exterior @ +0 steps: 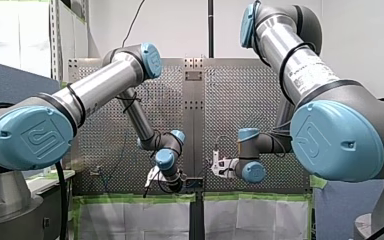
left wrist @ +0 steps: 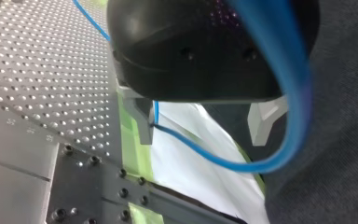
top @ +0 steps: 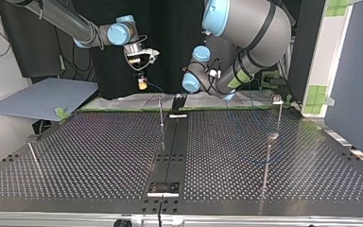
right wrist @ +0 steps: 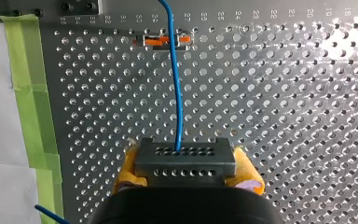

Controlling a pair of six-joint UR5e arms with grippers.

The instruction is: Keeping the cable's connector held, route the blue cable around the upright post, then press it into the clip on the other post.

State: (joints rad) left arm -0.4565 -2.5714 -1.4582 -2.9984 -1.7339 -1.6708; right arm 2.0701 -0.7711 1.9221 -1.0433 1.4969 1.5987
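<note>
One perforated table (top: 99,156), green tape along its arm-side edge. My left arm (exterior: 100,85) and my right arm (exterior: 300,65) both reached to the middle of that edge, wrists near each other but apart.

Right gripper (right wrist: 186,173): yellow pads clamped on the grey connector (right wrist: 185,156), one pad per side, block level across the fingers, just inside the taped edge.

Left gripper (left wrist: 200,140): metal fingers spread wide, nothing pinched, hanging at the taped edge over white sheeting (left wrist: 186,186).

Blue cable (right wrist: 175,93) left the connector's front face and ran straight ahead of the right gripper across the table. It crossed a small orange-and-clear clip on top of an upright post. Couldn't tell if it was seated there or just passing over. In the left wrist view it came off the table along the inner side of one finger (left wrist: 140,119), touching or just beside it. From there it looped under the open gap and up past the other finger.

Top view showed four upright posts:
- thin post (top: 161,113) near the middle of the arm-side edge, close to the right gripper
- block-topped post (top: 278,111) toward the arm-side corner at the view's right
- round-headed post (top: 267,163) further from that edge on the same side
- fourth post (top: 33,153) by the edge at the view's left

Cable was too thin to trace among them there.
</note>
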